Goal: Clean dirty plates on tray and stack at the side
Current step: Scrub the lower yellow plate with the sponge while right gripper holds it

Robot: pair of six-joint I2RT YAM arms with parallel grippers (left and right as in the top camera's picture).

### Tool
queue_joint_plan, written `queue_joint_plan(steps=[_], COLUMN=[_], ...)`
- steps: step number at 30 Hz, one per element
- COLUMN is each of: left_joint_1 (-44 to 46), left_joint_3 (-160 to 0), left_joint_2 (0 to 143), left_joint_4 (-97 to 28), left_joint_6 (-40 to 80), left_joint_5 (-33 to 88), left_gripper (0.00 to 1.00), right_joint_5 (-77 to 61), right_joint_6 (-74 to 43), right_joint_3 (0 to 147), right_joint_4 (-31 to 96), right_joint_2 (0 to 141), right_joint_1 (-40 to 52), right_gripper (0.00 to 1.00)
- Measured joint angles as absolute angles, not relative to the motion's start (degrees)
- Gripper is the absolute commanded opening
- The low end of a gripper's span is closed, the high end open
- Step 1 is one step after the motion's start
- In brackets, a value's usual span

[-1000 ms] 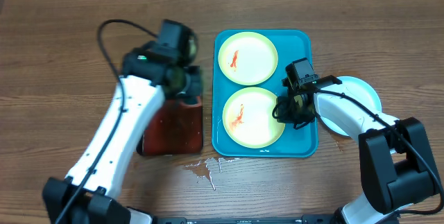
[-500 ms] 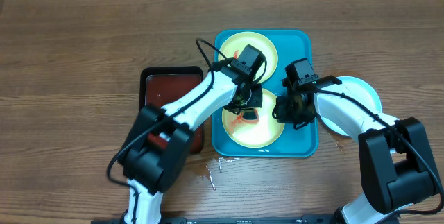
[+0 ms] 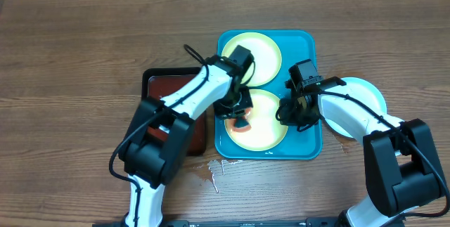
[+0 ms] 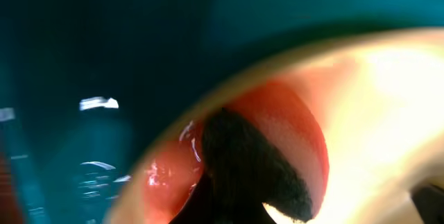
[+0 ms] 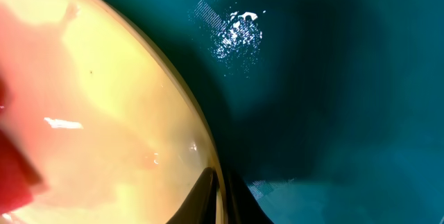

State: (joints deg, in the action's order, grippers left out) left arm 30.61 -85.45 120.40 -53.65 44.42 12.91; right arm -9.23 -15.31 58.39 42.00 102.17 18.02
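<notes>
The turquoise tray (image 3: 309, 146) holds two pale yellow-green plates. The far plate (image 3: 266, 57) is partly hidden by my left arm. My left gripper (image 3: 240, 118) is low over the left part of the near plate (image 3: 271, 125), shut on a red sponge with a dark fuzzy side (image 4: 253, 172), pressed on that plate. My right gripper (image 3: 290, 112) is shut on the near plate's right rim (image 5: 201, 148), one finger (image 5: 207, 197) inside it and one outside. The blue-white plate (image 3: 367, 97) lies on the table right of the tray.
A smaller dark tray (image 3: 179, 79) with red-brown liquid stands left of the turquoise tray, half covered by my left arm. Spilled drops (image 3: 209, 171) lie on the wooden table in front of both trays.
My left arm has swung from over the dark tray to the near plate, then shifted a little left on it. The right arm has not moved.
</notes>
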Motion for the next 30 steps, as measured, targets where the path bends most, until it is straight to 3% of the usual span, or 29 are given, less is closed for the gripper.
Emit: queue_joint_plan(steps=[10,19,24,30], left_joint_1=[28.23,34.46,36.95,33.69], left_joint_3=[-85.43,-85.43,-85.43,-85.43], left_joint_2=[120.49,121.05,121.12,121.12], left_joint_4=[-53.34,-44.73,-48.14,-55.29], left_joint_6=[39.38,37.56,37.52,37.52], left_joint_5=[14.33,18.24,19.57,18.65], left_gripper=[0.04,0.04,0.04,0.04], right_joint_5=[-9.61,-9.65,-9.63,-9.72], right_joint_6=[-15.35,-15.33,-15.35,-15.35], right_joint_3=[58.39,58.39,58.39,58.39], right_joint_4=[42.26,42.48,42.54,42.65], right_joint_2=[102.17,102.17,102.17,102.17], right_joint_1=[18.00,18.00,18.00,18.00], right_gripper=[0.06,0.06,0.05,0.05])
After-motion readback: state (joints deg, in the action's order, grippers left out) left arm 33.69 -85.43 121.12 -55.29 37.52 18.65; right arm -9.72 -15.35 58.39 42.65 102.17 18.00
